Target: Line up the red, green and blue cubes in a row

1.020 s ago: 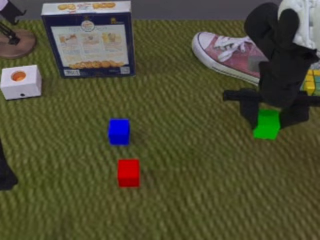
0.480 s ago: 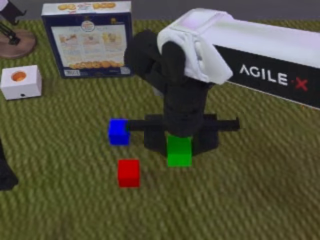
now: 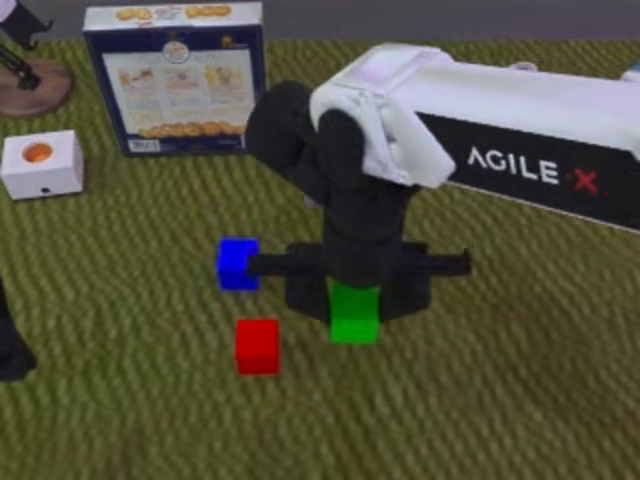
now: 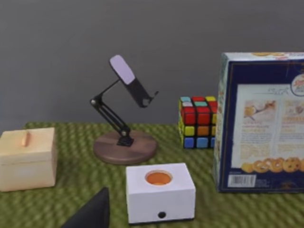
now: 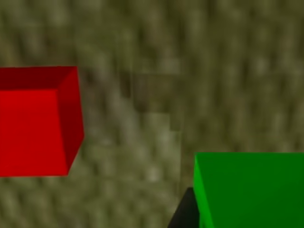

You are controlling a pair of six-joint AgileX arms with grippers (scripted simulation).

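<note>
Our right gripper (image 3: pixel 354 308) near table middle, fingers closed on green cube (image 3: pixel 354 314), holding it. We cannot tell if cube touches mat. Red cube (image 3: pixel 257 346) on green mat (image 3: pixel 500 400), at 9 o'clock from green cube, near it. Blue cube (image 3: pixel 236 264) at 12 o'clock from red cube, just beside gripper's black bar. Our left arm (image 3: pixel 12 350) parked at left edge; we cannot tell its fingers. Cookie box (image 3: pixel 175 78) at far side.

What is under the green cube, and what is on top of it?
Above the green cube sits the right gripper, shut on it. The right wrist view shows only green mat around the cube; whether it touches the mat is hidden. The red cube lies apart, to its left.
</note>
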